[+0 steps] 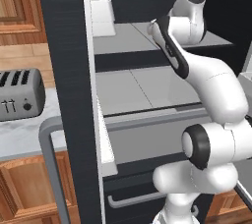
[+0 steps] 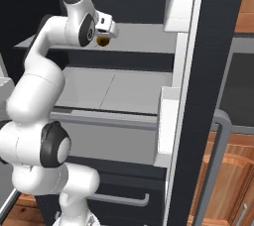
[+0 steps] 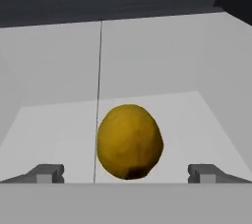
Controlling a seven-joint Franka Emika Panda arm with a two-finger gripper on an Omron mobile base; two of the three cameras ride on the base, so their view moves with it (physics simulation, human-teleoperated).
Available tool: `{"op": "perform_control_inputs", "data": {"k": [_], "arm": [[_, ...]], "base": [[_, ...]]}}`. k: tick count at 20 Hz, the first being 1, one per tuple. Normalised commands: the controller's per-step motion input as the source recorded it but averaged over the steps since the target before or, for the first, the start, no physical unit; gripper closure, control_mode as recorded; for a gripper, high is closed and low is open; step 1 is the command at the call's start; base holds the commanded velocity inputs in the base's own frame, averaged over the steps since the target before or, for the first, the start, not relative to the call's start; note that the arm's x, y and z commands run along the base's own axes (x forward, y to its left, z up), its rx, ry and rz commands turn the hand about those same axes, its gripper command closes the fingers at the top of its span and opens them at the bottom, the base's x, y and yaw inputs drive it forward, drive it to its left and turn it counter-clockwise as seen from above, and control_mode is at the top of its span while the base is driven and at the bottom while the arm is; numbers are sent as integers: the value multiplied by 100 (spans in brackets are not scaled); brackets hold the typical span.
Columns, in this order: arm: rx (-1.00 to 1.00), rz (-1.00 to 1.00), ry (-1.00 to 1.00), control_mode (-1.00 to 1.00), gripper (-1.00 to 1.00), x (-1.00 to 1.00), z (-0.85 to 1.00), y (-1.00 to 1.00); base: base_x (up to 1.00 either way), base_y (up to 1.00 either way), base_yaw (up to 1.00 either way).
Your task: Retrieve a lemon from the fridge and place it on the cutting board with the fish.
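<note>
So the gripper (image 3: 126, 173) sits at lower center of the hand view, fingers (image 3: 47, 173) wide apart, lemon (image 3: 129, 141) between them on a fridge (image 1: 69, 70) shelf.

lemon (image 3: 129, 142): small, round, yellow-olive, with a dark spot at its lower end; sits on a grey-white shelf inside the fridge, seen in the right base view (image 2: 103, 41) as a small dark-yellow ball on the upper shelf near its front edge.
fridge (image 1: 66, 70): tall, matte black, both doors swung open; grey-white shelves and white door bins show inside; a lower drawer with a grey bar handle is shut.
lemon in the hand view: centred, between the two finger tips, apart from both.
</note>
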Motion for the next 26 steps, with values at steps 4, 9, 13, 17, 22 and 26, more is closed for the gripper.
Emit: {"op": "perform_control_inputs", "data": {"k": [4, 9, 13, 17, 22, 26], "arm": [[0, 0, 1, -100, -100, 38, -7, -6], [0, 0, 2, -100, -100, 10, -6, 0], [0, 0, 5, -100, -100, 11, -10, 0], [-1, 0, 4, -100, -100, 15, -14, 0], [-1, 0, 5, -100, -100, 9, -16, 0], [0, 0, 2, -100, -100, 1, 0, 0]], "base": [[0, 0, 0], [0, 0, 0], [0, 0, 0], [0, 0, 0], [0, 0, 0], [0, 0, 0]]}}
